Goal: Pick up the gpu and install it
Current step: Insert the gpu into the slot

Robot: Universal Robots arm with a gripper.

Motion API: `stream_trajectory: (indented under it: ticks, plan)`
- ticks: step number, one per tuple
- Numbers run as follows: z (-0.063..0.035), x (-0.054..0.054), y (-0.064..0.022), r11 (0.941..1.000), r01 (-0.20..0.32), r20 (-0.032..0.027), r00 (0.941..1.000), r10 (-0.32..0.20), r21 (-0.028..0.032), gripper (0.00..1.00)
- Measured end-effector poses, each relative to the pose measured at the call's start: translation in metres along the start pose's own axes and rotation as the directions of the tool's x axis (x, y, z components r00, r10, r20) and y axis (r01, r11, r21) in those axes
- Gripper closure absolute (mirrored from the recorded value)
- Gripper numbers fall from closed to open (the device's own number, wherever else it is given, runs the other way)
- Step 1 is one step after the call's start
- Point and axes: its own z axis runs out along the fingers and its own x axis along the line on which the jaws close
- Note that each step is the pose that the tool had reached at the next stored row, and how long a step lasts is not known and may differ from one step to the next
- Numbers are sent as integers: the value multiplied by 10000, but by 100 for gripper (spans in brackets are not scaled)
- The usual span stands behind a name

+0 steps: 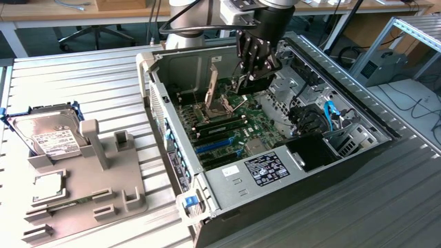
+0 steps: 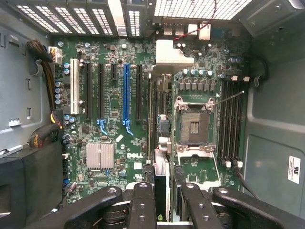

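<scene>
Wrist view: the black multi-fingered end effector (image 2: 162, 193) is partly closed, gripping the thin dark gpu (image 2: 161, 179) edge-on above the green motherboard (image 2: 109, 109), beside the open silver CPU socket (image 2: 193, 126). Off the long blue slot (image 2: 126, 93), it could strike the socket. "DELL" (image 2: 135, 155) is readable.

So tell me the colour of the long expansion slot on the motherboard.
Blue. The long slot shows best in the wrist view, standing among black slots.

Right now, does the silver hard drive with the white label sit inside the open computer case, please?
No, the hard drive lies on the grey fixture at the exterior view's left, outside the case.
</scene>
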Motion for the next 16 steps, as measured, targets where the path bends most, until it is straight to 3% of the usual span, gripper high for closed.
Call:
stream_trajectory:
  ticks: [7, 16]
  plan:
    - [35, 7, 0, 10000, 0, 1, 10000, 0, 1, 74]
    - [205, 29, 2, 10000, 0, 2, 10000, 0, 1, 74]
